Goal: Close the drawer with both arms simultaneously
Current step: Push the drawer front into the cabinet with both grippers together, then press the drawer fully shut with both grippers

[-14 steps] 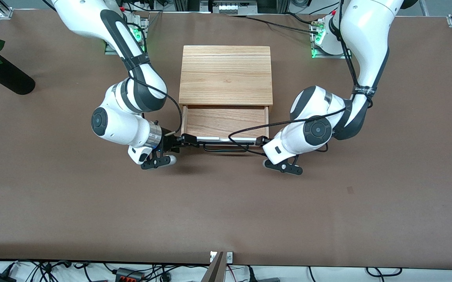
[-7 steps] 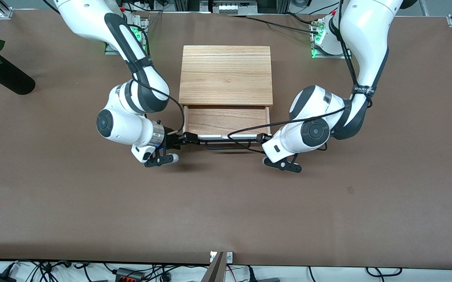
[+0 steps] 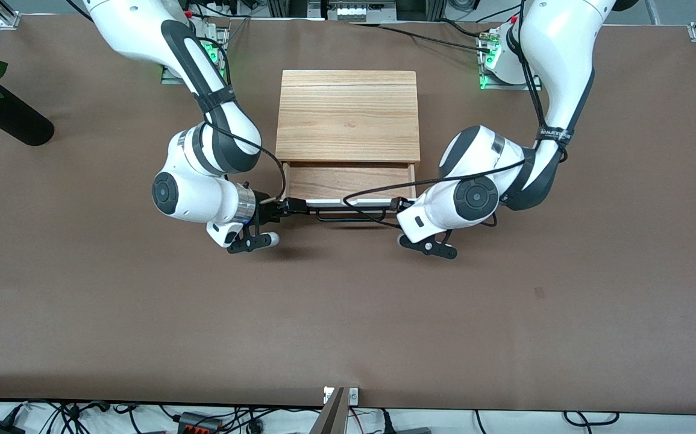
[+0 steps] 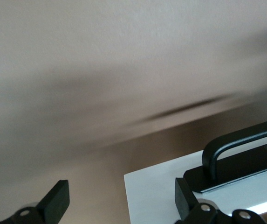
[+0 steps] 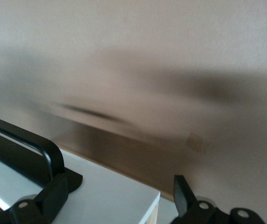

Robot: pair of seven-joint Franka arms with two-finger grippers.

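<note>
This is my robotics lab bench, not a home. My two arms (image 3: 203,120) are bolted to mounts with green status lights (image 3: 485,72) at the table's (image 3: 348,313) edge, either side of a wooden box (image 3: 348,114). Brown matting covers the table. Aluminium frame rails (image 3: 348,9) run above the box in the front view, and power cables (image 3: 203,419) trail along the table's edge nearest the front camera.

Front camera looks down across the table; both wrist cameras sit close against the drawer (image 3: 348,182) front.
</note>
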